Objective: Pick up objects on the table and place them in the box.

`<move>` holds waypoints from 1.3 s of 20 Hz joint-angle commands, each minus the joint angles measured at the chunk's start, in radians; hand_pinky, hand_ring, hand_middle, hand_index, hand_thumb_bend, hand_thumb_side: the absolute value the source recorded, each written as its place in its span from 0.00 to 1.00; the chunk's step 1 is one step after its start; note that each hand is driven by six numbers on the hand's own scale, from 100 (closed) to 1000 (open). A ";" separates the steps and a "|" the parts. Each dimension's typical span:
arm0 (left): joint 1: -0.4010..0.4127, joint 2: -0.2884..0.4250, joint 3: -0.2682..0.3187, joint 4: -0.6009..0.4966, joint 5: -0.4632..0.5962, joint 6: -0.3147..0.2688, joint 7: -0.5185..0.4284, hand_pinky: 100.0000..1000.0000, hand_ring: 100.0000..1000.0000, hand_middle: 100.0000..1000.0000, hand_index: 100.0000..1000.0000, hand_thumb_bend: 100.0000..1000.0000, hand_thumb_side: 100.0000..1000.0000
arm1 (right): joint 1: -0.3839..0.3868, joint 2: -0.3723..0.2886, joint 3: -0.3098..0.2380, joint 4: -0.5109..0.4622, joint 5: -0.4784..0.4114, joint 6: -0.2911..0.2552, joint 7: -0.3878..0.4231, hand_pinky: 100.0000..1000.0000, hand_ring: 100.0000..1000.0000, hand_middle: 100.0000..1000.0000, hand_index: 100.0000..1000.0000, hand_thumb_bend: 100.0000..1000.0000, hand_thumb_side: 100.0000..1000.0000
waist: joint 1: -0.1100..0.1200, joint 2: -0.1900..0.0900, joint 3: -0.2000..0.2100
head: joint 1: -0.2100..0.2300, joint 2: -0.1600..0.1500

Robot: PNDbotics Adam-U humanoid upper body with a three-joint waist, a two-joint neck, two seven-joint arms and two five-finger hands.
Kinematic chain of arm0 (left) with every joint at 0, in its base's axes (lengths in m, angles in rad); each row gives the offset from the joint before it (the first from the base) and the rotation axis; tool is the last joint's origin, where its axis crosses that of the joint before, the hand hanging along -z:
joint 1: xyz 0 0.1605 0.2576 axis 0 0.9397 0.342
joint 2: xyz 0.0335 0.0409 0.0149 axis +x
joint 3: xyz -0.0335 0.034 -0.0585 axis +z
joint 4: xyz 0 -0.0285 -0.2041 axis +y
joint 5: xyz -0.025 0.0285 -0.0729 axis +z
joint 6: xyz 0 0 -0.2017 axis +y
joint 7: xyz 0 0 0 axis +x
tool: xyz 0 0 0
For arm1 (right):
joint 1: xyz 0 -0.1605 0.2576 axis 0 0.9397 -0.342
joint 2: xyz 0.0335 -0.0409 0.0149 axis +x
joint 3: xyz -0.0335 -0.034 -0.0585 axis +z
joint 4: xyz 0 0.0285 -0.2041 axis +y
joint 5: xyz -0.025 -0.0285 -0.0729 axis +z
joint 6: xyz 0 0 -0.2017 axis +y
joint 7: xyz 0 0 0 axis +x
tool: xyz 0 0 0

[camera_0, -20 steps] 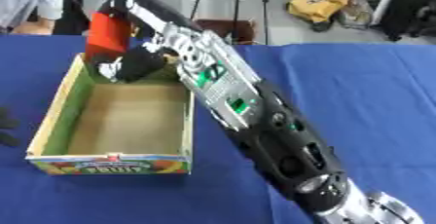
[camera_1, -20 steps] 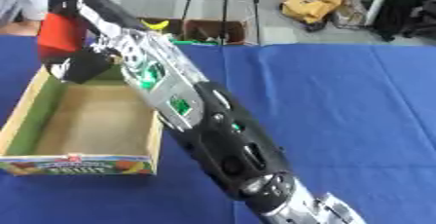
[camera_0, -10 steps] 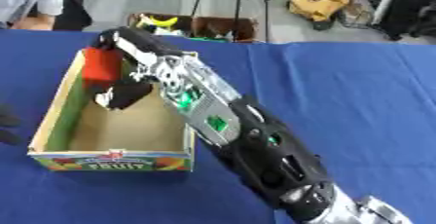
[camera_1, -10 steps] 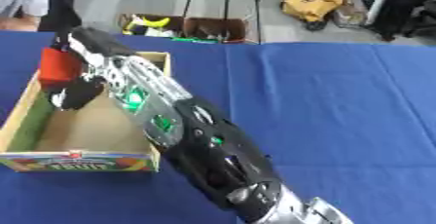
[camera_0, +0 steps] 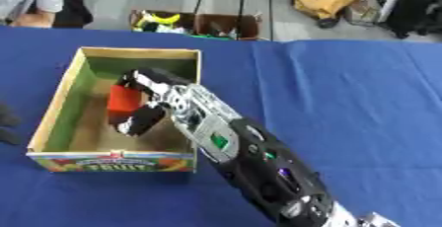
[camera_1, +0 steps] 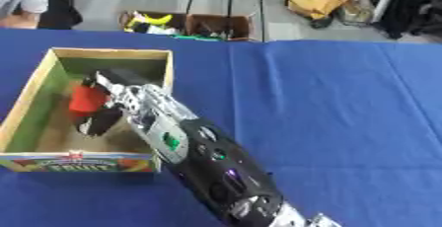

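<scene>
Item: cardboard box (camera_0: 54, 103), open-topped (fruit label on its near wall), sitting on the blue table (camera_0: 345, 102). Right hand (camera_0: 142, 117) is reaching down inside the box from the lower right, fingers curled round a red object (camera_0: 123, 98), which is sitting low within the box walls. Left hand: only a dark shape is showing at the left edge (camera_0: 7, 127); fingers cannot be made out.
</scene>
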 commanded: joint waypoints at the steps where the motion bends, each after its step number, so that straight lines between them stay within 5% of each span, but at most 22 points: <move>1: -0.008 0.007 0.005 -0.020 0.001 0.000 0.006 0.43 0.54 0.52 0.66 0.00 1.00 | -0.012 0.009 -0.006 0.015 -0.011 0.004 -0.003 0.69 0.86 0.39 0.41 0.00 0.00 | 0.005 -0.019 0.003 | -0.004 -0.005; 6: -0.011 0.005 0.005 -0.020 0.001 -0.001 0.007 0.43 0.54 0.52 0.66 0.00 1.00 | -0.010 0.009 -0.004 0.039 0.002 -0.011 0.018 0.71 0.91 0.51 0.55 0.00 0.00 | 0.006 -0.019 0.000 | -0.007 0.000; 7: -0.011 0.005 0.005 -0.020 0.002 -0.002 0.008 0.43 0.54 0.52 0.67 0.00 1.00 | -0.010 0.009 -0.004 0.039 0.006 -0.018 0.027 0.74 0.94 0.60 0.66 0.05 0.22 | 0.006 -0.019 -0.001 | -0.008 0.001; 8: -0.011 0.005 0.005 -0.020 0.003 -0.002 0.009 0.43 0.54 0.52 0.67 0.00 1.00 | -0.011 0.007 -0.004 0.038 0.011 -0.026 0.036 0.75 0.95 0.63 0.68 0.10 0.28 | 0.006 -0.018 -0.002 | -0.008 0.002; 11: -0.010 0.005 0.006 -0.020 0.005 -0.003 0.012 0.43 0.54 0.52 0.67 0.00 1.00 | -0.013 0.001 -0.009 0.037 0.036 -0.045 0.057 0.80 1.00 0.79 0.82 0.62 0.67 | 0.006 -0.017 -0.003 | -0.008 0.005; 13: -0.009 0.005 0.006 -0.020 0.005 -0.003 0.013 0.43 0.54 0.52 0.67 0.00 1.00 | -0.016 -0.004 -0.017 0.036 0.066 -0.044 0.060 0.84 1.00 0.83 0.86 0.78 0.77 | 0.008 -0.017 -0.004 | -0.008 0.005; 15: -0.008 0.005 0.006 -0.020 0.005 -0.002 0.013 0.43 0.54 0.52 0.67 0.00 1.00 | -0.022 -0.010 -0.024 0.032 0.097 -0.036 0.059 0.85 1.00 0.85 0.88 0.85 0.76 | 0.008 -0.018 -0.005 | -0.009 0.006; 21: -0.004 0.006 0.006 -0.020 0.004 0.000 0.013 0.43 0.54 0.52 0.67 0.00 1.00 | -0.042 -0.037 -0.048 -0.017 0.156 -0.006 0.038 0.87 1.00 0.86 0.89 0.88 0.77 | 0.011 -0.024 -0.010 | -0.008 0.010; 26: 0.002 0.011 0.011 -0.020 0.001 0.003 0.017 0.43 0.54 0.52 0.67 0.00 1.00 | -0.059 -0.125 -0.070 -0.169 0.164 -0.015 -0.027 0.84 1.00 0.86 0.87 0.63 1.00 | 0.013 -0.025 -0.026 | 0.006 0.021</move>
